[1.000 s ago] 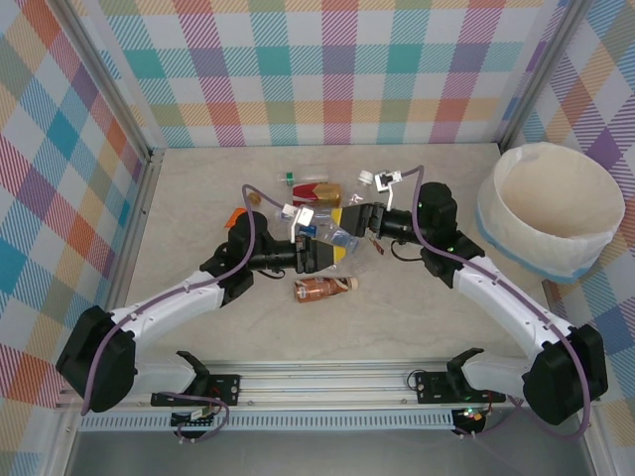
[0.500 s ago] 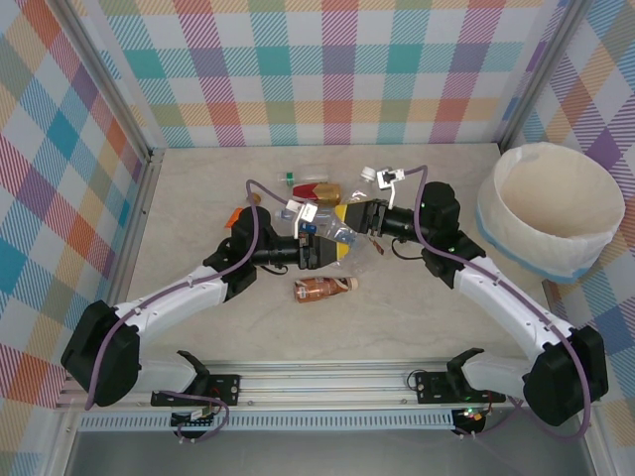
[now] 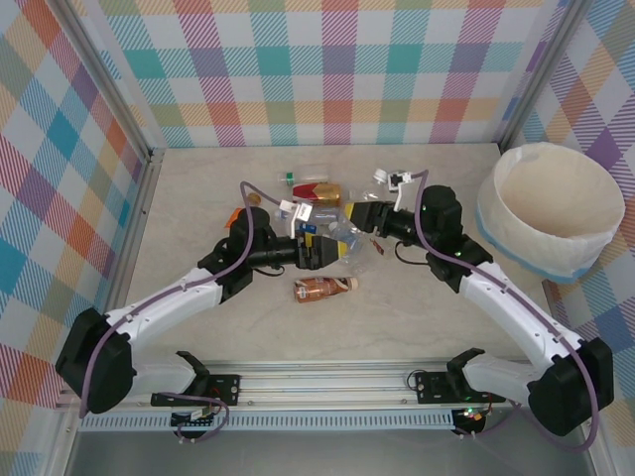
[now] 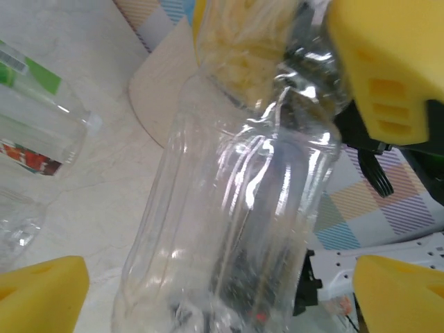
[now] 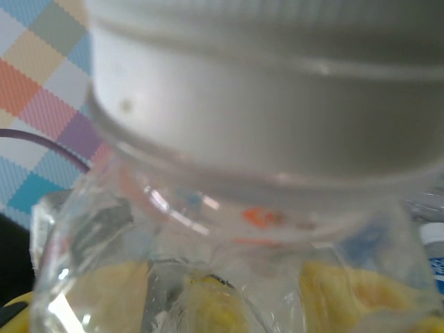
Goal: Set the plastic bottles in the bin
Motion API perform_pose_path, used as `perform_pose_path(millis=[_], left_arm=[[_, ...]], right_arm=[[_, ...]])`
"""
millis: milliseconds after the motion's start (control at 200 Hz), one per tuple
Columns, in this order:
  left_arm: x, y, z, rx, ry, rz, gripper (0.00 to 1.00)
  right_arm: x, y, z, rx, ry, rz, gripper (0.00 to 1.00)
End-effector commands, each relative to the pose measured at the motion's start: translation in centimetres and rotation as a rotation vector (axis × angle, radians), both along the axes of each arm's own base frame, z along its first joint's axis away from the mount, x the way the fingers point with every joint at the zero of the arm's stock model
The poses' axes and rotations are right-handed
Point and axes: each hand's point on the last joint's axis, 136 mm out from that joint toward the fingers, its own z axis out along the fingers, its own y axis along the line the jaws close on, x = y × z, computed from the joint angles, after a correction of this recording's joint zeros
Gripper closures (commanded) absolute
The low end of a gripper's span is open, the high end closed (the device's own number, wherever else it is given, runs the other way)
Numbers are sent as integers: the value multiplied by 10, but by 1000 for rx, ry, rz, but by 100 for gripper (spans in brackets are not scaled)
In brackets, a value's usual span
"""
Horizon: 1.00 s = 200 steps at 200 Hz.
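Top external view: the left tool point(image 3: 329, 253) stands wide open around a bottle point(image 3: 345, 238), while the right tool point(image 3: 347, 220) grips it.

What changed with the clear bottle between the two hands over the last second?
The right hand closed on the clear bottle, then the left hand opened and let it go: a handover. The brown bottle lying on the table and the bin stayed where they were.
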Motion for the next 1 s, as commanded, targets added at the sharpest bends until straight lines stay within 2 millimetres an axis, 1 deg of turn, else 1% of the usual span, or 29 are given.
perform_pose_path(millis=[0,95,170,270,410,515,630,710,790,910,995], left_arm=[[11,21,-4,66,-59,155,0],[28,51,-20,148,-55,352,0],[35,73,-32,205,-52,470,0],[38,97,-44,255,-42,587,0],[38,123,-60,317,-20,699,0],[35,132,-67,334,-15,728,0],[33,138,-69,331,-15,749,0],[32,140,-71,333,-12,758,0],[32,142,-74,340,-5,761,0],[32,143,-79,355,11,764,0],[31,143,-82,362,19,765,0]], right_arm=[[9,-32,16,-117,-53,-160,54],[13,-61,20,-232,-60,-291,54],[11,-77,29,-304,-95,-347,54],[8,-97,46,-393,-155,-411,54],[4,-120,74,-495,-241,-488,54],[2,-141,99,-574,-316,-574,54],[2,-168,131,-670,-426,-704,53],[1,-185,152,-694,-487,-778,53],[2,-204,168,-725,-525,-847,52],[7,-241,178,-762,-523,-975,52],[13,-268,174,-800,-481,-1050,51]])
